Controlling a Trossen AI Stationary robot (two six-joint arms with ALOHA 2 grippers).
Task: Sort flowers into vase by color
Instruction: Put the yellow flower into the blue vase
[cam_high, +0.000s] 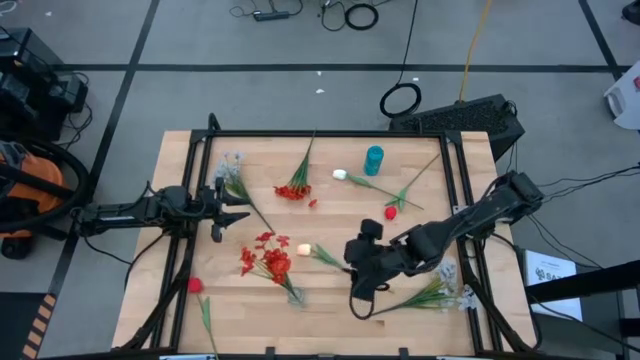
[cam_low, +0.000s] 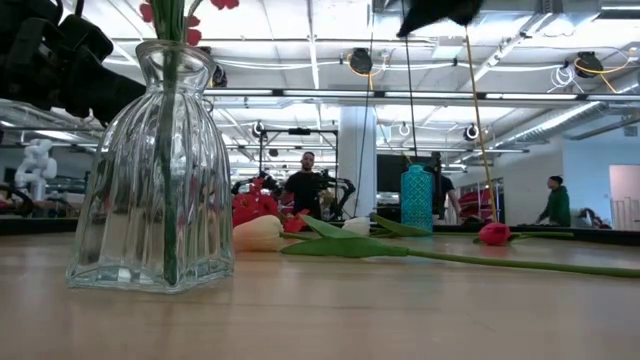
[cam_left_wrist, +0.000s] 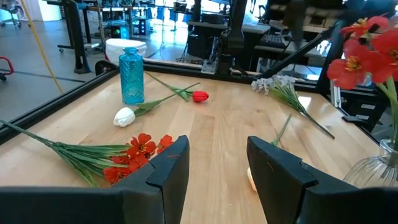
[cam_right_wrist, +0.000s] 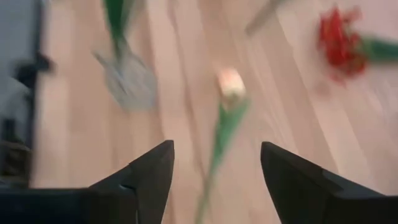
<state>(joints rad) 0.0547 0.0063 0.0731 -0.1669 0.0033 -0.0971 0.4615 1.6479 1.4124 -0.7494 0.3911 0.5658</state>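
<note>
Right gripper (cam_high: 356, 292) released, fingers spread, hovering over cream tulip (cam_high: 318, 252) lying mid-bench at 5 o'clock of centre; glass vase (cam_high: 292, 291) holding red flowers (cam_high: 268, 258) just at 7 o'clock of tulip. Left gripper (cam_high: 240, 212) released, parked at 9 o'clock bench (cam_high: 330, 315) edge. Teal bottle (cam_high: 374, 159) at 1 o'clock

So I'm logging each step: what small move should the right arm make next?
Probably lower the right gripper onto the green stalk of the cream-white tulip bud. Its jaws are open with nothing between them, and the stalk runs down between them.
</note>
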